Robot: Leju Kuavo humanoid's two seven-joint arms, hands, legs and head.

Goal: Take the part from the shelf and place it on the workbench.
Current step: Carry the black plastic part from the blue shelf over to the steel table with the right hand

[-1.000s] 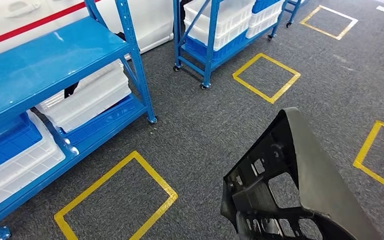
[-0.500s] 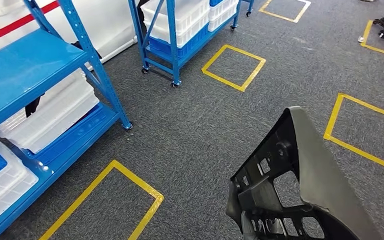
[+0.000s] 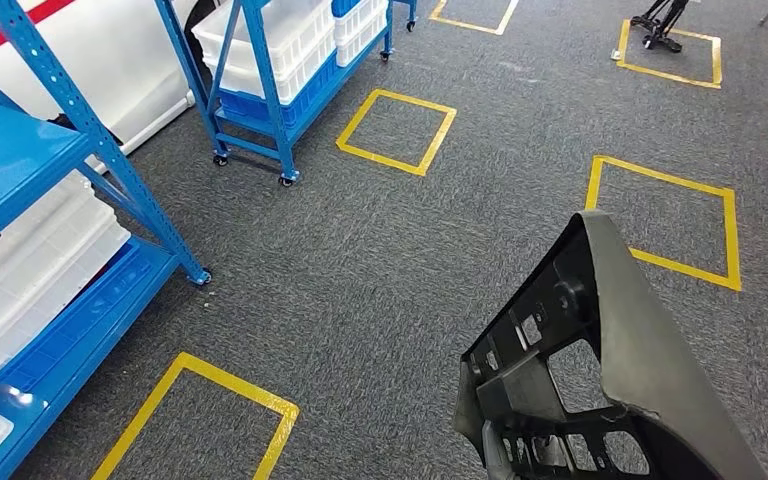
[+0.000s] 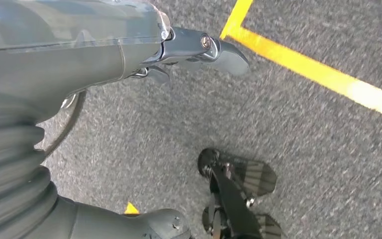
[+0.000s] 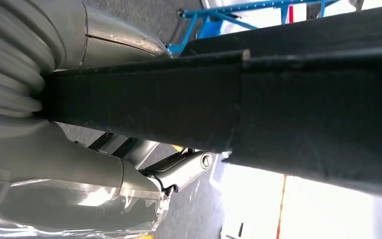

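The part is a large black and grey moulded plastic piece with ribs and cut-outs, standing up at the lower right of the head view, above the carpet. In the right wrist view the part runs as a dark bar straight across, and my right hand grips it, fingers wrapped under it. My left hand hangs over the grey carpet with its fingers apart and nothing in them. The blue shelf stands at the far left.
White crates fill the shelf's lower levels. A second blue wheeled rack with white crates stands at the back. Yellow tape squares mark the grey carpet. A dark tripod base sits at the far right.
The whole view has swung to the right: the shelves slide off to the left and more taped squares come in at the right. The part stays in the same place in my right hand.
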